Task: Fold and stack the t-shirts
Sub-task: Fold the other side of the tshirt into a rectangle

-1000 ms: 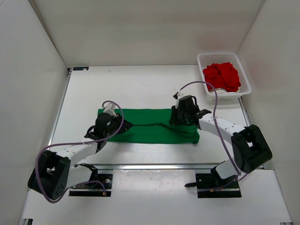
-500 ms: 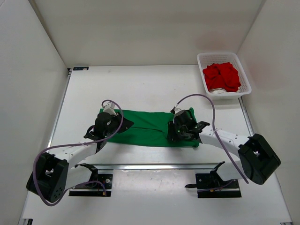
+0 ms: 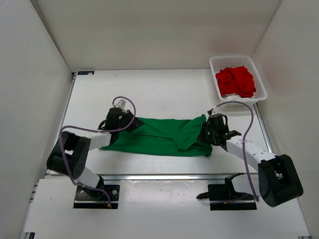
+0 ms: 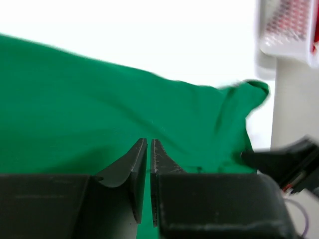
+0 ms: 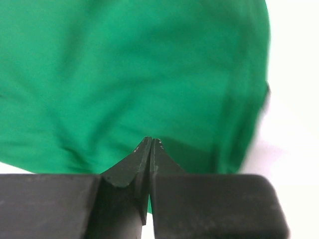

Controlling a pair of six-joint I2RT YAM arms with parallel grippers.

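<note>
The bright green t-shirt [image 3: 159, 137] lies stretched left to right across the middle of the table. My left gripper [image 3: 131, 123] sits at its upper edge, its jaws nearly closed with a thin strip of green cloth [image 4: 99, 99] between them. My right gripper [image 3: 205, 130] is at the shirt's right end, jaws shut, where a flap rises to a peak [image 3: 201, 119]. In the right wrist view the closed gripper [image 5: 151, 140] meets green cloth [image 5: 149, 64]. The red t-shirt [image 3: 236, 80] is bunched in the basket, with a sliver of pale cloth [image 3: 228, 96] under it.
A white mesh basket [image 3: 262, 92] stands at the back right corner, also blurred at the top right of the left wrist view [image 4: 286, 47]. White walls close in the table on the left, back and right. A metal rail [image 3: 164, 176] runs along the near edge.
The left gripper has moved back and slightly right. The right gripper has moved right, drawing a flap with it. The shirt has gone from a neat strip to a stretched, creased shape.
</note>
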